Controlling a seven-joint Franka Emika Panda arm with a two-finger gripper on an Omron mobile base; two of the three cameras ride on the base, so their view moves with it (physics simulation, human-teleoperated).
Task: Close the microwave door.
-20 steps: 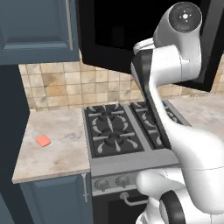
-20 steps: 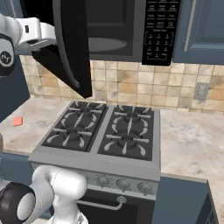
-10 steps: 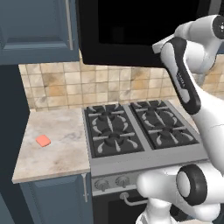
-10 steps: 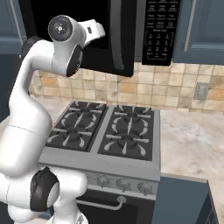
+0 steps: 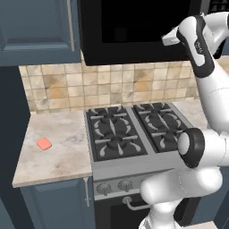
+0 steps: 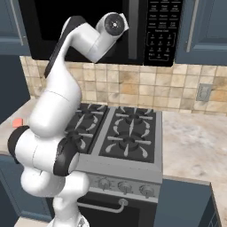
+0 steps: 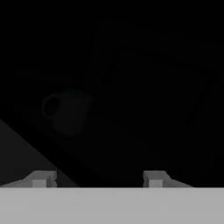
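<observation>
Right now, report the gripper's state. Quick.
Gripper: open, fingertips apart, holding nothing, facing the dark microwave door.

**Even rendered light at the base, near-black at the hand**

Both base views are bright and evenly lit, with soft shadows and no glare. Edges look slightly soft. The hand view is very dim: a faint mug (image 7: pixel 68 111) shape barely reads through the microwave door (image 7: pixel 131 65).
</observation>
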